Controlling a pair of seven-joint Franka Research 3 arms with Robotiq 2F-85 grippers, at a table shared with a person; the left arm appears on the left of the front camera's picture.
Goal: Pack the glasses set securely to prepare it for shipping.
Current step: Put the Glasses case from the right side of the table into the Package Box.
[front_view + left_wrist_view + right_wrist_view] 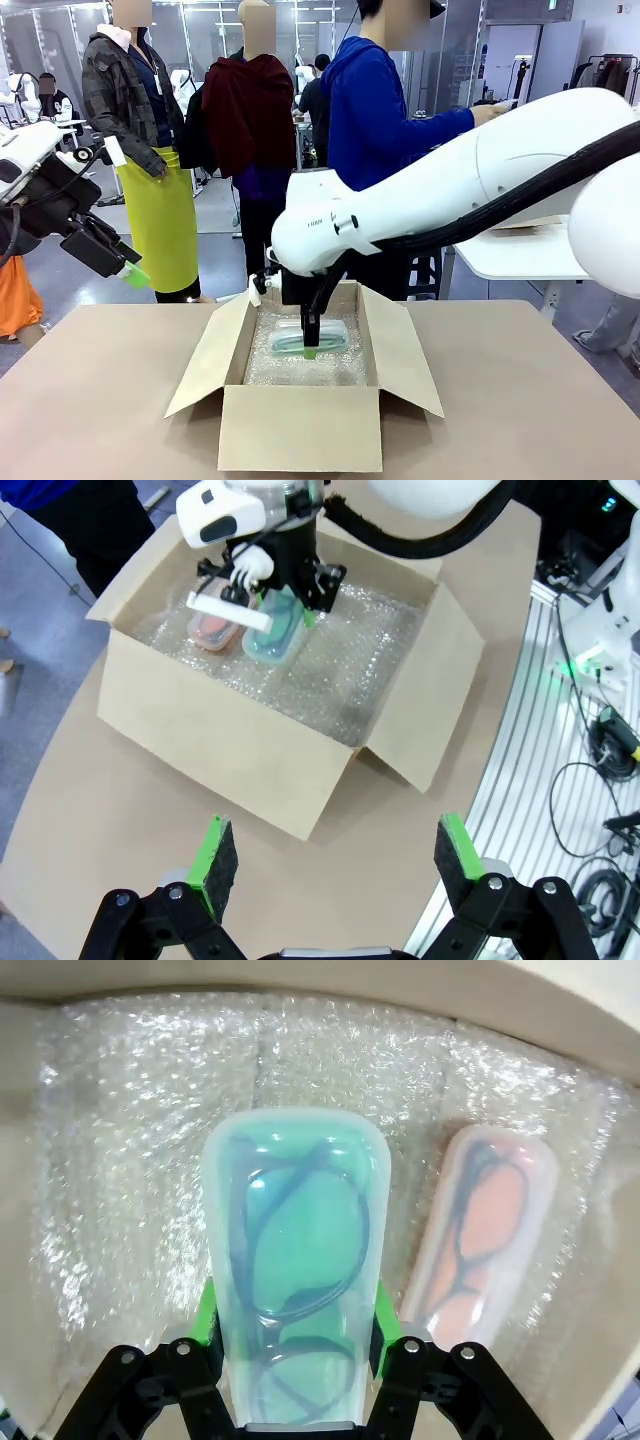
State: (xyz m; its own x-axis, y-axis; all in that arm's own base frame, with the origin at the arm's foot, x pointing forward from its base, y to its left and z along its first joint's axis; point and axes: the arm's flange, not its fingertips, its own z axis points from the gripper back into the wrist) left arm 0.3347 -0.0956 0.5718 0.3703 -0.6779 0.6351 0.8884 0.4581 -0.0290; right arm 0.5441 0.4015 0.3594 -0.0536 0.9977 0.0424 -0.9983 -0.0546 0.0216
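My right gripper (295, 1330) is shut on the mint green case (295, 1240) of the glasses set, its green pads pressing on both long sides. Dark frames show through the lid. The pale pink case (485, 1240) lies beside it on bubble wrap. In the front view the right gripper (312, 340) reaches down into the open cardboard box (300, 430) with the mint case (335, 335) low inside. From the left wrist view the mint case (275, 635) looks tilted next to the pink case (212, 630). My left gripper (335, 855) is open and holds nothing, raised at the table's left (128, 268).
Bubble wrap (120, 1160) lines the box floor. All the box flaps (405, 350) stand open and splayed outward. The table around the box has a smooth tan top. A person in a blue hoodie (370, 110) stands at the far side.
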